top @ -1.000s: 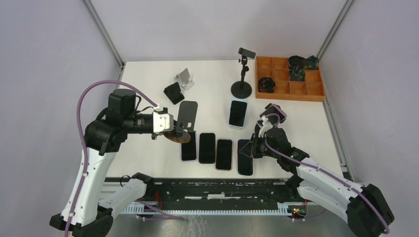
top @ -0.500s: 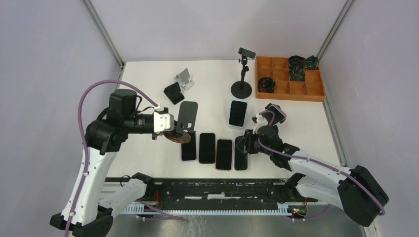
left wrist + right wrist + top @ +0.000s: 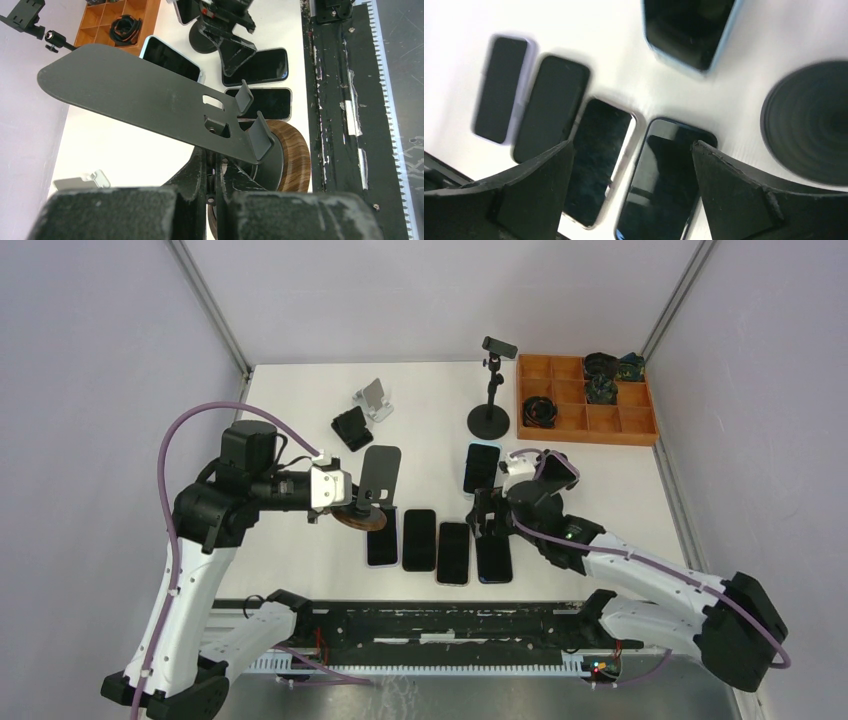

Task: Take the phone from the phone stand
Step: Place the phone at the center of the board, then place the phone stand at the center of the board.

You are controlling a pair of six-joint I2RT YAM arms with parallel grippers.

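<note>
Nearest the arm bases, a row of phones (image 3: 419, 539) lay face-up on the white table (image 3: 430, 400), four dark screens side by side. The rightmost phone (image 3: 493, 560) lay flat at the end of that row, well apart from the phone stand (image 3: 380, 476). The right gripper (image 3: 487, 520) hung over its far end with the claw spread wide and nothing between the fingers (image 3: 529, 190). In the blurred right wrist view, that phone showed in the gap below them.

To the left, the left gripper (image 3: 345, 505) was pressed together on the neck of the phone stand, just above its round wooden base (image 3: 364, 519). The base showed just beside the far end of the row's leftmost phone. It hung clear of the table. The stand's dark plate (image 3: 140, 95) tilted up and away from the gripper, with two small lips at its lower edge.

Just beyond the right gripper, a phone in a light blue case (image 3: 481, 466) stood propped at a tilt. Farther back stood a small black stand (image 3: 351, 428), a silver folding stand (image 3: 373, 398) and a tall black stand (image 3: 489, 421) with a round base and a clamp head on top. At the far right sat a wooden compartment tray (image 3: 606, 420) holding black coiled items (image 3: 538, 410).
</note>
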